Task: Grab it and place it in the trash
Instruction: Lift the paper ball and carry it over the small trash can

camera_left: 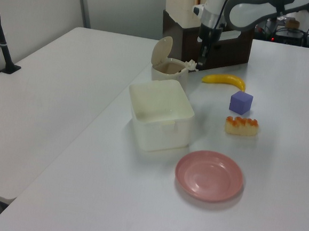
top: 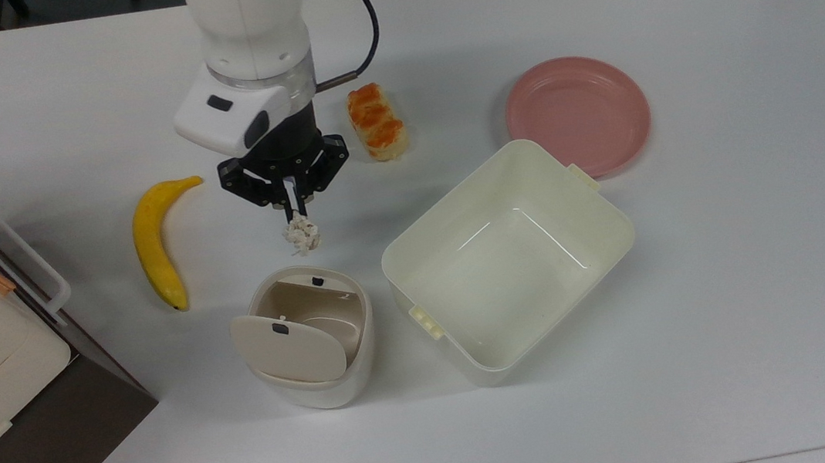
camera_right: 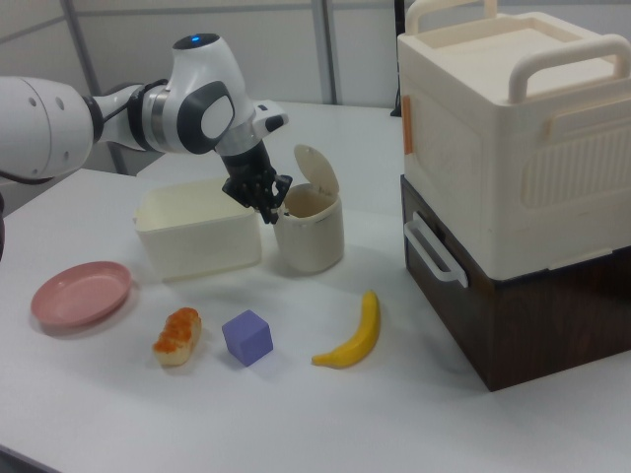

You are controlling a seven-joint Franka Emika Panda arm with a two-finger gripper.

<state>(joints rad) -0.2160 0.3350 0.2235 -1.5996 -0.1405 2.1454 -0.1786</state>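
A small crumpled ball of off-white paper (top: 301, 235) hangs from my gripper (top: 293, 212), which is shut on it and holds it above the table. In the left view the paper (camera_left: 190, 65) sits level with the bin's rim, just to the left view's right of it. The trash (top: 326, 393) is a rounded cream-beige bin; its oval lid (top: 290, 346) stands flipped open and the inside looks empty. In the right view my gripper (camera_right: 268, 209) is right beside the open bin (camera_right: 311, 236), on the right view's left of it.
A large cream tub (top: 475, 372) stands to the top view's right of the bin. A banana (top: 150, 246), an orange-glazed bread roll (top: 376, 120), a purple cube (camera_left: 241, 102) and a pink plate (top: 578, 115) lie around. A big cream box on a brown base (camera_right: 513, 148) borders the table.
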